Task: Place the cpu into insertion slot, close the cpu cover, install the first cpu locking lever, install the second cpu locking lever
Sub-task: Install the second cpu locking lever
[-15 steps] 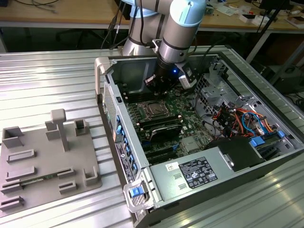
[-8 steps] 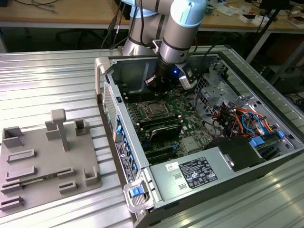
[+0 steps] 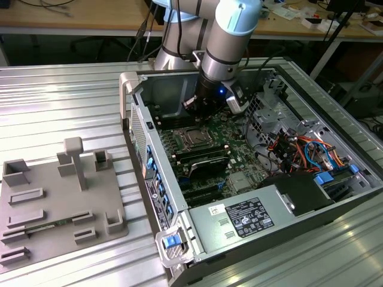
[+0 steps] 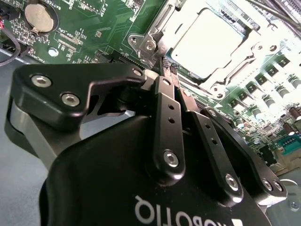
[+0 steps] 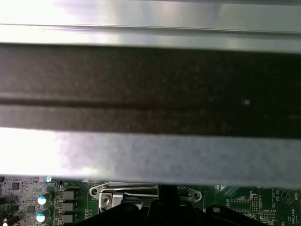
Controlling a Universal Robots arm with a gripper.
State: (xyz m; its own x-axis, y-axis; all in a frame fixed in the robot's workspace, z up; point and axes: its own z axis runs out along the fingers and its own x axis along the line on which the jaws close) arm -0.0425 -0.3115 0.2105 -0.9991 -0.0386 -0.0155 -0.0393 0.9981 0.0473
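Black-fingered gripper [image 4: 167, 70] stands clenched, tips together. Just beyond the jaws lies the silver square-framed cpu cover [image 4: 160, 26], down over the dull grey cpu [image 4: 207, 42].

Ribbed metal tabletop [image 3: 66, 101], wooden workbench [image 3: 78, 15] behind, cluttered

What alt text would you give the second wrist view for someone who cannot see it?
The black claw, fingers together, points at the edge of the insertion slot on the green circuit board. The silver-topped cpu already sits in the socket with the cpu cover framing it. A round coin battery lies on the board to one side.
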